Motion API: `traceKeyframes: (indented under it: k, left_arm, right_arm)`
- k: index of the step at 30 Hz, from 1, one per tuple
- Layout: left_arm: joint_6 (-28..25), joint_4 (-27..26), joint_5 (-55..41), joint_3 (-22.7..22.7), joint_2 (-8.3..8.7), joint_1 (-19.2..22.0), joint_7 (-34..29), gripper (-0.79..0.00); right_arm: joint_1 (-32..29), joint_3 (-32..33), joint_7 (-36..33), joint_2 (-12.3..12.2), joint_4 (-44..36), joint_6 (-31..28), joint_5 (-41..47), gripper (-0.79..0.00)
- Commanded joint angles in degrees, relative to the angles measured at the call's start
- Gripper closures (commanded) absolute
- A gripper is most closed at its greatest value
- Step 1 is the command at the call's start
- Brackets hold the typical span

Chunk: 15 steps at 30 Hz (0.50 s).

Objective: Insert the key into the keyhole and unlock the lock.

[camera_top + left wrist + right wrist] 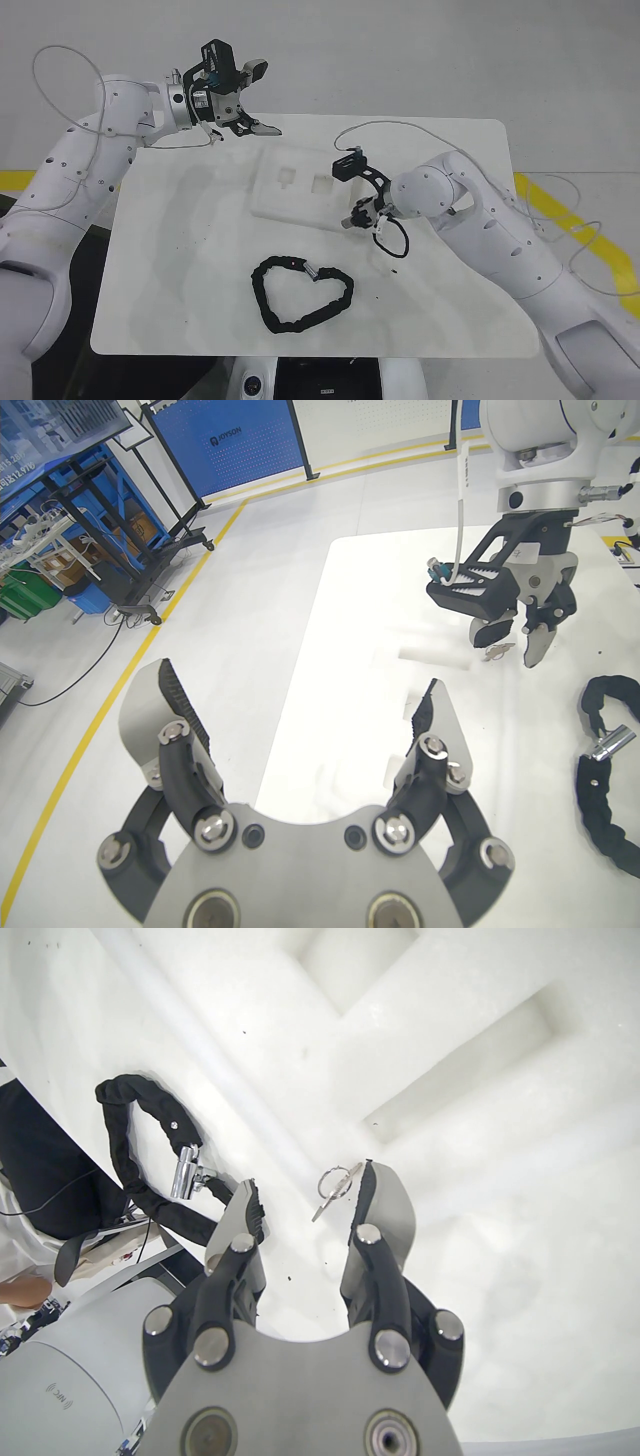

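Note:
A small silver key on a ring [336, 1188] lies on the white surface beside the foam block's edge. My right gripper [310, 1180] is half open and closing well above it, the key still below the fingertips [367, 1178]. The left wrist view shows the same key [497, 651] under the right gripper [515, 645]. The black fabric-covered chain lock [300, 295] lies in a heart-like loop near the table's front, its silver lock cylinder [186, 1173] at the top of the loop. My left gripper [245, 125] hangs open and empty over the table's far left corner.
A white foam block [290, 200] with rectangular recesses sits in the middle of the white table [180, 280], just behind the key. Cables trail from both arms. The floor with yellow lines lies beyond the table's edges.

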State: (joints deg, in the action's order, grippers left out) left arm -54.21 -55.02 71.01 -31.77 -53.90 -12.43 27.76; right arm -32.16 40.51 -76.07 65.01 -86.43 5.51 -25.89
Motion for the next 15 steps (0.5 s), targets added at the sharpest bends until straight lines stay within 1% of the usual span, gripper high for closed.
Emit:
traceKeyframes:
  k: [1,5,10,12,13,15]
  left_arm:
    - [0.0,0.0,0.0,0.0,0.0,0.0,0.0,-0.785]
    - [0.0,0.0,0.0,0.0,0.0,0.0,0.0,-0.785]
    - [0.0,0.0,0.0,0.0,0.0,0.0,0.0,-0.785]
    - [0.0,0.0,0.0,0.0,0.0,0.0,0.0,-0.785]
    - [0.0,0.0,0.0,0.0,0.0,0.0,0.0,-0.785]
    - [0.0,0.0,0.0,0.0,0.0,0.0,0.0,-0.785]
  right_arm:
    - [-0.03,-0.01,-0.12,0.02,-0.03,0.6,-0.52,-0.302]
    - [-0.35,-0.04,0.14,0.16,-0.02,1.32,-0.85,-0.231]
    - [-0.43,-0.16,0.24,0.39,0.39,1.42,-1.12,-0.089]
    - [-0.47,-0.16,0.29,0.49,0.59,1.62,-1.14,-0.012]
    - [-0.47,-0.19,0.24,0.53,0.68,1.77,-1.3,0.0]
    - [-0.43,-0.25,0.15,0.59,0.82,2.17,-1.81,0.0]
